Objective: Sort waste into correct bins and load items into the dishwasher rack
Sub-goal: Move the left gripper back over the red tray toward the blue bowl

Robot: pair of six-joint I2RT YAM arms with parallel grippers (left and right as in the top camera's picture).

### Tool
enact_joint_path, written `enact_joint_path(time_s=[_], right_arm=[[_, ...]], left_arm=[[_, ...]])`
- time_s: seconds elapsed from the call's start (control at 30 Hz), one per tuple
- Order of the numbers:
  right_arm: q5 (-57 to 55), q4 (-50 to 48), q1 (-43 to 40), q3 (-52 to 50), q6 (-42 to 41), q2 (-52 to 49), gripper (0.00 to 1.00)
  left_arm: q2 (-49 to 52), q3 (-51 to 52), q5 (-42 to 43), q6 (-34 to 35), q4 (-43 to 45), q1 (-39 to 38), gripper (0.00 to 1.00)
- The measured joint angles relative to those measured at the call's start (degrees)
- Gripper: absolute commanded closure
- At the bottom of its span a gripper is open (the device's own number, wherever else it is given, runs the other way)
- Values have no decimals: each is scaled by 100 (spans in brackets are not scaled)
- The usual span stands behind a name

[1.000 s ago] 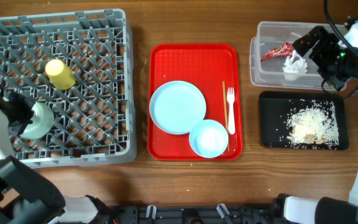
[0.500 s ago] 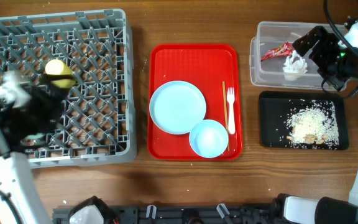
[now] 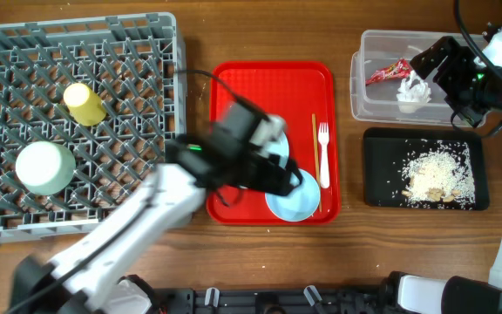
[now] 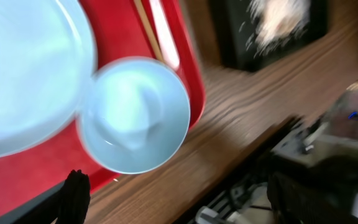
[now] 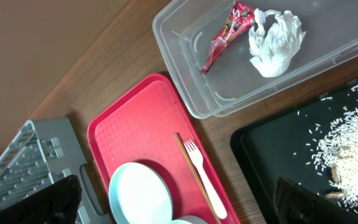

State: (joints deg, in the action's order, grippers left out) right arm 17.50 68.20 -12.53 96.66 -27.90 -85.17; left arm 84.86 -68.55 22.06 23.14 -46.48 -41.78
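My left gripper (image 3: 279, 177) hovers open and blurred over the red tray (image 3: 234, 87), between the round white plate (image 3: 271, 138) and the small white bowl (image 3: 301, 199). Nothing lies between its fingers (image 4: 76, 194); the small white bowl (image 4: 135, 115) and the plate (image 4: 23, 68) lie just ahead of them. A pale green bowl (image 3: 44, 167) and a yellow cup (image 3: 84, 103) rest in the grey dishwasher rack (image 3: 138, 52). The white fork (image 3: 323, 155) lies on the tray. Open and empty, my right gripper (image 3: 453, 74) hangs over the clear tub (image 3: 373, 105), which holds the red wrapper (image 5: 229, 34) and white napkin (image 5: 275, 37).
A shallow black tray (image 3: 382, 148) with loose rice (image 3: 438, 174) sits below the tub. A thin wooden stick (image 3: 315, 144) lies left of the fork. My left arm (image 3: 138, 218) stretches across the table from the bottom left, over the rack's near right corner.
My left gripper opened and let go of the green bowl in the rack, then swung right to the red tray. The right arm has not moved.
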Motion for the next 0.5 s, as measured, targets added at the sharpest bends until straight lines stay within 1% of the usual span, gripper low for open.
enact_joint_path(time_s=[0.03, 0.07, 0.17, 0.2, 0.23, 0.27, 0.37, 0.5], right_arm=[[-2, 0, 0, 0, 0, 0, 0], [0, 0, 0, 0, 0, 0, 0], [0, 0, 0, 0, 0, 0, 0], [0, 0, 0, 0, 0, 0, 0], [0, 0, 0, 0, 0, 0, 0], [0, 2, 0, 0, 0, 0, 0], [0, 0, 0, 0, 0, 0, 0], [0, 0, 0, 0, 0, 0, 0]], left_arm=[[162, 0, -98, 20, 46, -195, 12], [487, 0, -295, 55, 136, -575, 12], [831, 4, -772, 101, 210, -1104, 12], [885, 4, -938, 118, 223, -1239, 12], [896, 4, -988, 122, 227, -1279, 16], [946, 4, -1298, 122, 304, -1486, 18], [997, 4, -1797, 140, 557, -1762, 23], [1250, 4, -2527, 116, 734, -2118, 24]])
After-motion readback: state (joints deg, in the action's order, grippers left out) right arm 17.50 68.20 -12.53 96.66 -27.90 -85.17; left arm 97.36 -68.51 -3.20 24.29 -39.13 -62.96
